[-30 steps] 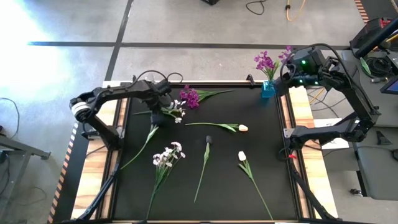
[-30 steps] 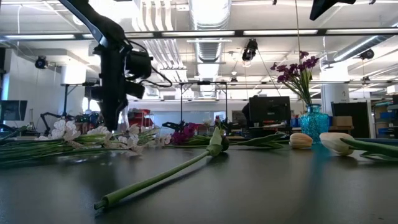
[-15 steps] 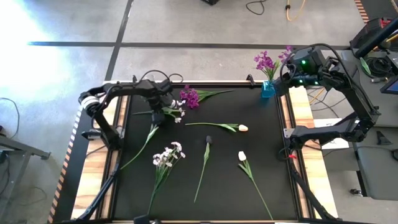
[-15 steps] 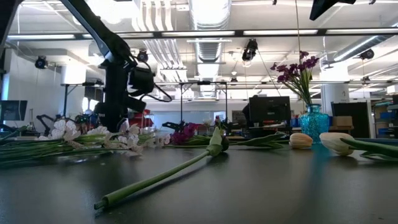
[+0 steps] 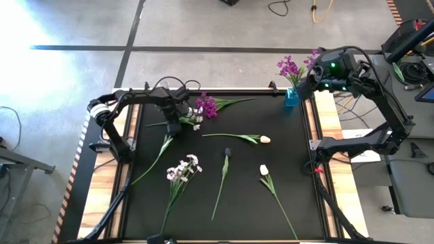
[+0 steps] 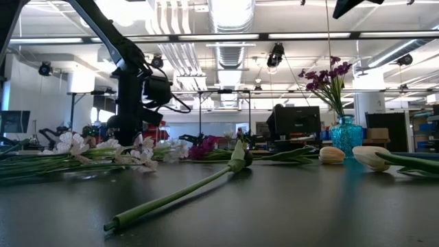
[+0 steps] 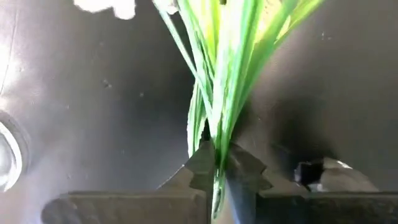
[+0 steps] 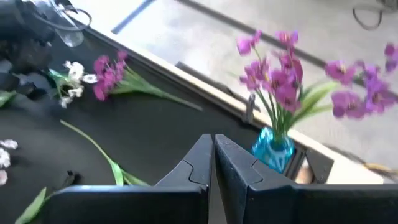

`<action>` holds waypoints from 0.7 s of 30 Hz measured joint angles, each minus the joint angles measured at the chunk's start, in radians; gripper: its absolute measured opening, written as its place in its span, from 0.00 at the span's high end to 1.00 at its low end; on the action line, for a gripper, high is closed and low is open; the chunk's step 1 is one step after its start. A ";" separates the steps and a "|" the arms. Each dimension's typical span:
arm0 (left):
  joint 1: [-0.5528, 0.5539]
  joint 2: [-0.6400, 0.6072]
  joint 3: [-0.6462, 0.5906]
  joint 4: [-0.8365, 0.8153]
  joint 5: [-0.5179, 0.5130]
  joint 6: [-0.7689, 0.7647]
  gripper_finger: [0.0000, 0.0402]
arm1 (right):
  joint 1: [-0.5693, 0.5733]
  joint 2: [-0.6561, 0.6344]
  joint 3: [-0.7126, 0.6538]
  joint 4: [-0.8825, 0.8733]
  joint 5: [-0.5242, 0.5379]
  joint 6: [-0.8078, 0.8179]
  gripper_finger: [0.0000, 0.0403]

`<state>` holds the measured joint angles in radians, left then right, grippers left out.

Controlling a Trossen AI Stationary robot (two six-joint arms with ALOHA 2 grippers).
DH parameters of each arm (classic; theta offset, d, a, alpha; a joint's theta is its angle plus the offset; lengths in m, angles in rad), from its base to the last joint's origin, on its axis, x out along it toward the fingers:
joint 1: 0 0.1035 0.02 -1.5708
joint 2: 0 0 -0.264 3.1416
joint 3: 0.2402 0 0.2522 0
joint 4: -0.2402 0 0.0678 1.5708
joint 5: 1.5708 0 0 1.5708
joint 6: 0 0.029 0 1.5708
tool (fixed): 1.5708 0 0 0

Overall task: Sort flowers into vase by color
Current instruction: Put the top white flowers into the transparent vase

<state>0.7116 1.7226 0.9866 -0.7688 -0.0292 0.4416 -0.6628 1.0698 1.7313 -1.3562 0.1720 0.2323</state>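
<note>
High view: left gripper [image 5: 178,116] down on white flower [image 5: 192,120] at mat's far left; right gripper [image 5: 308,76] parked, empty, above blue vase [image 5: 292,96]. Left wrist view: fingers [image 7: 200,169] pinched on green stems [image 7: 214,93]. Right wrist view: jaws closed on nothing. Advice: lift straight up, slowly, so neighbouring magenta spray [image 5: 206,105] isn't dragged.

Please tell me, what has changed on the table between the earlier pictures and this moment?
The left gripper has closed its fingers on the green stem of the white-blossom spray near the table's far left. The right gripper rose slightly beside the blue glass vase. The other flowers lie unmoved.
</note>
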 joint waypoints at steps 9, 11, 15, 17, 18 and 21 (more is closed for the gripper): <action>-0.003 -0.186 -0.002 -0.003 0.140 -0.094 1.00 | 0.000 0.012 0.000 0.061 0.000 -0.035 0.97; -0.003 -0.255 -0.002 0.011 0.153 -0.121 1.00 | 0.000 0.016 0.000 0.061 0.000 -0.039 0.97; 0.004 -0.407 -0.002 0.029 0.187 -0.174 1.00 | 0.000 0.027 0.000 0.062 0.000 -0.049 0.97; 0.011 -0.480 -0.002 0.051 0.208 -0.217 1.00 | 0.000 0.036 0.000 0.063 0.000 -0.053 0.97; 0.016 -0.513 -0.002 0.066 0.214 -0.240 1.00 | 0.000 0.041 0.000 0.065 0.001 -0.058 0.97; 0.035 -0.598 -0.002 0.128 0.217 -0.316 1.00 | 0.000 0.058 0.000 0.075 0.001 -0.070 0.97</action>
<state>0.7463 1.1242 0.9848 -0.6408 0.1877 0.1255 -0.6631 1.1278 1.7313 -1.2807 0.1727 0.1626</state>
